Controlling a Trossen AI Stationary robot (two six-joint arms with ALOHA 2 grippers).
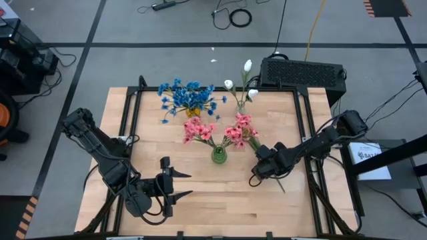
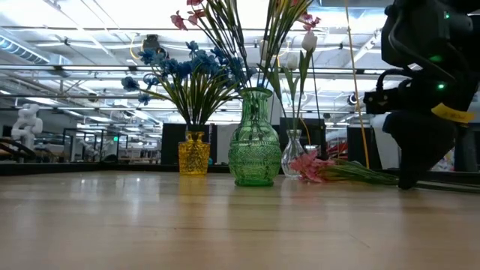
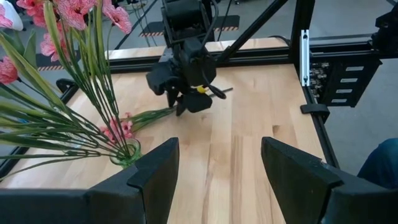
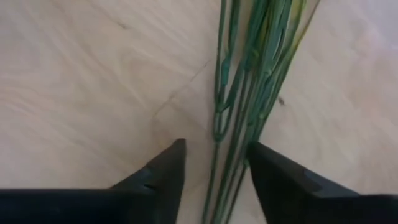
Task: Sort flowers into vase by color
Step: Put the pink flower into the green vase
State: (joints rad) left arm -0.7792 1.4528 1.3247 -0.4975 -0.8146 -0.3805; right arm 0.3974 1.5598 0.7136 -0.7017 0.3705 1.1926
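flowers mostly stand sorted in three vases, but one pink sprig [image 2: 322, 168] lies flat on the table right of the green vase [image 1: 219, 155], its stems between the right gripper [image 4: 214, 163]'s part-closed fingers, so next comes clamping, lifting and tipping it upright; left gripper [image 1: 179, 185] waits open near-left.

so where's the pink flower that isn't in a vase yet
The loose pink flower lies flat on the table, right of the green vase in the low view, with the right gripper straddling its stems.
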